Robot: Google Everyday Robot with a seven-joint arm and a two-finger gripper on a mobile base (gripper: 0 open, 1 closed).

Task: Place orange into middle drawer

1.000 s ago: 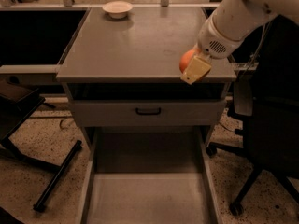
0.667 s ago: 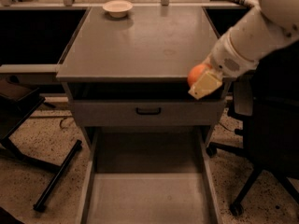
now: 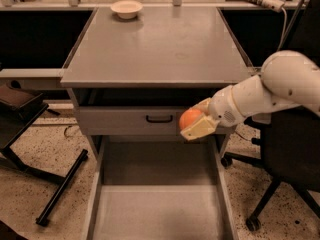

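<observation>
Claw (image 3: 195, 120) clamped on orange (image 3: 187, 117), before drawer front (image 3: 125, 120), above open middle drawer (image 3: 160, 206); bowl (image 3: 126, 8) on desk (image 3: 160, 49).

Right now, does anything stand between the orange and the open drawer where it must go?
Nothing visible does. The end effector holds the orange in front of the closed upper drawer, above the open drawer; only air lies between them.
</observation>
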